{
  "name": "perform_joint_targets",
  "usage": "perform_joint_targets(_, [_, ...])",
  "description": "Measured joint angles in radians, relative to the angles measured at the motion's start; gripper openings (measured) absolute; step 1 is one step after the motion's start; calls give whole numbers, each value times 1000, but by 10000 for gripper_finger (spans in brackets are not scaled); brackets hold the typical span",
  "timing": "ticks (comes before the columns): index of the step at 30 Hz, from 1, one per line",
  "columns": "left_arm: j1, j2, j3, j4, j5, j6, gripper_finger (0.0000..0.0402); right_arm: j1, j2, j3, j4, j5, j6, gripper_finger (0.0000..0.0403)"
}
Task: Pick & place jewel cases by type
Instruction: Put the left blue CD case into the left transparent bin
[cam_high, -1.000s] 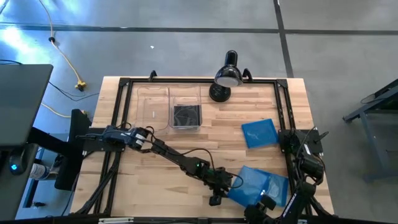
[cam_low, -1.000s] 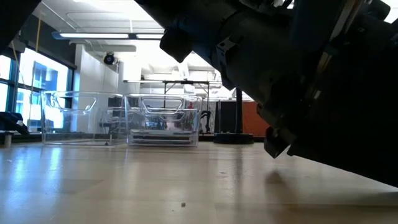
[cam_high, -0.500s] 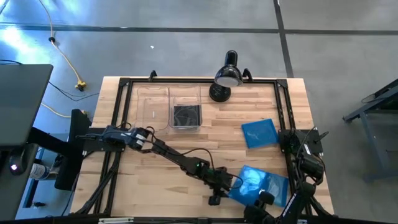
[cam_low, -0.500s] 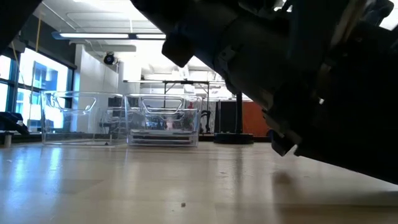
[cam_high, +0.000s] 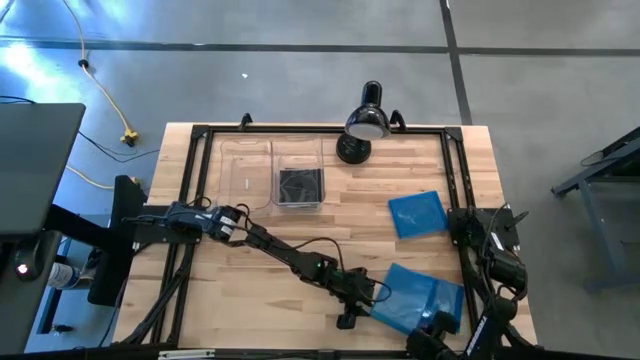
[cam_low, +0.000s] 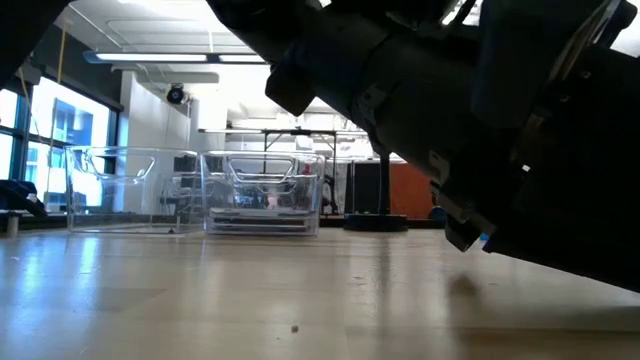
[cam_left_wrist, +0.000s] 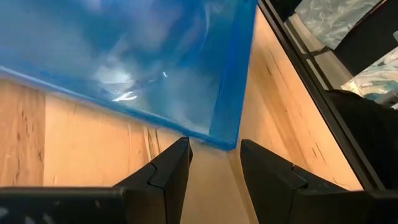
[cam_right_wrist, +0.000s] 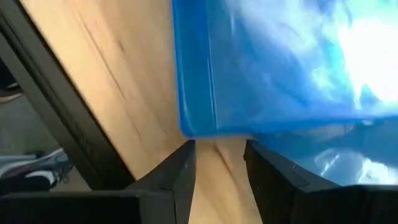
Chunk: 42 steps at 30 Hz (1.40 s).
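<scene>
Some sorting looks done already: a dark jewel case (cam_high: 299, 186) lies in one clear bin (cam_high: 299, 160) toward the far edge of the surface (cam_high: 330, 220), while the clear bin beside it (cam_high: 246, 172) looks empty as far as I can tell. Blue cases are left out. One blue jewel case (cam_high: 417, 213) lies flat by the right edge, well apart from both arms. Another blue case (cam_high: 418, 297) sits near the front right corner, and both arms have closed in on it.

The left gripper (cam_high: 352, 297) is at that case's left edge; its wrist view shows the fingers (cam_left_wrist: 163, 172) apart, with a corner of the blue case (cam_left_wrist: 149, 56) just ahead of the gap, not yet between them. The right gripper (cam_right_wrist: 214, 165) comes from the front right corner, fingers likewise apart, a corner of the case (cam_right_wrist: 280, 68) right before them. Neither gripper clamps anything yet.
</scene>
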Motion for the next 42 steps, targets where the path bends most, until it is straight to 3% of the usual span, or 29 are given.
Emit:
perform_joint_targets(8, [0,0,0,0,-1,-3,147,46,0,21,1,-120,158,129])
perform_joint_targets(13, [-2,0,1,-4,-5,-3,146,73,-29,67,-10,-117,231,129])
perform_joint_targets(17, [-2,0,1,-4,-4,-2,146,58,-30,97,-38,-28,169,128])
perform_joint_targets(26, [-1,0,1,-1,-3,-3,146,-17,-30,148,-39,30,-24,128])
perform_joint_targets(42, [-1,0,1,3,7,-28,146,-24,-30,154,-117,31,-92,79])
